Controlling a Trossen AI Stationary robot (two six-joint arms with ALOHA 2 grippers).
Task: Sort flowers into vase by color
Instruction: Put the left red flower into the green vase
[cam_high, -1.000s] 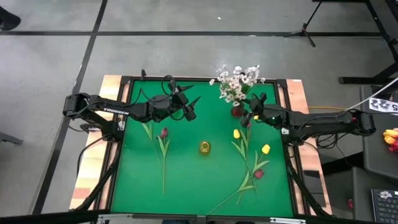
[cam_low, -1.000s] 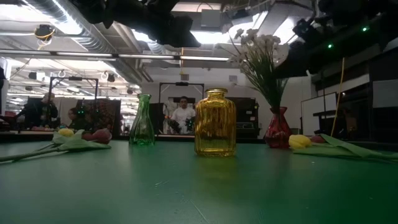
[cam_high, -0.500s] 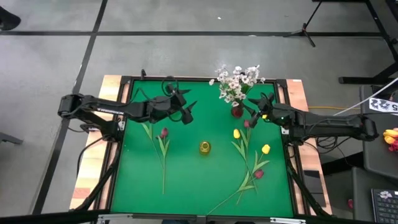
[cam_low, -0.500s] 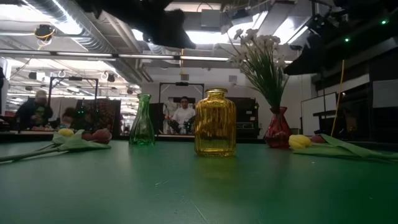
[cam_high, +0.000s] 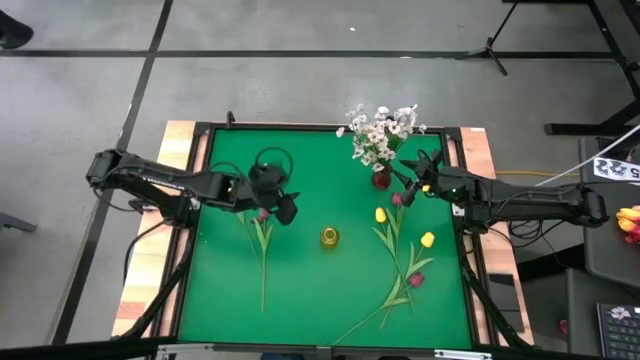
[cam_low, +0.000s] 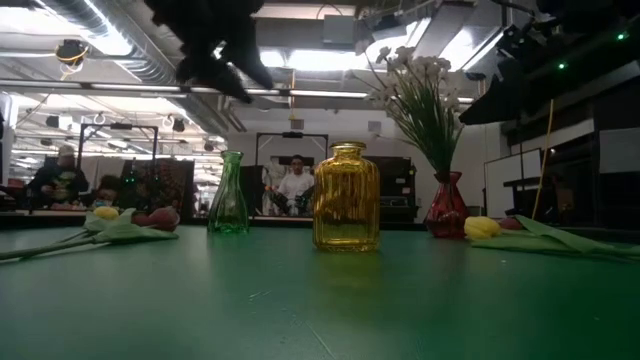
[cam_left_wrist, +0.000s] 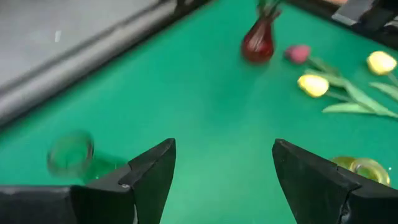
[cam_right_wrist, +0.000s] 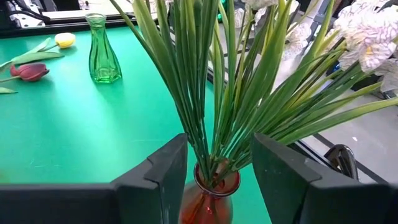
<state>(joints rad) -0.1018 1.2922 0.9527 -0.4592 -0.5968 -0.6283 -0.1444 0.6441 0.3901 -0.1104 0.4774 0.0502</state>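
The left tool (cam_high: 283, 205) hangs partly open and empty above the green worktop (cam_high: 310, 290), directly over the dark red tulip (cam_high: 264, 213) whose long green stem runs toward the near edge. The right tool (cam_right_wrist: 212, 180) stands partly open, gripping nothing, just beside the small red glass vase (cam_high: 381, 179) holding the white blossom spray (cam_high: 378, 132). Two yellow tulips (cam_high: 380, 215) lie near the amber ribbed glass bottle (cam_high: 329, 237).

The high camera looks straight down on the whole green table (cam_high: 300, 290). The low one sits at tabletop level, facing across it into the room, close to the yellow bottle (cam_low: 346, 197). Both wrist cameras look forward past their own fingers; each shows the red vase (cam_left_wrist: 257, 43).
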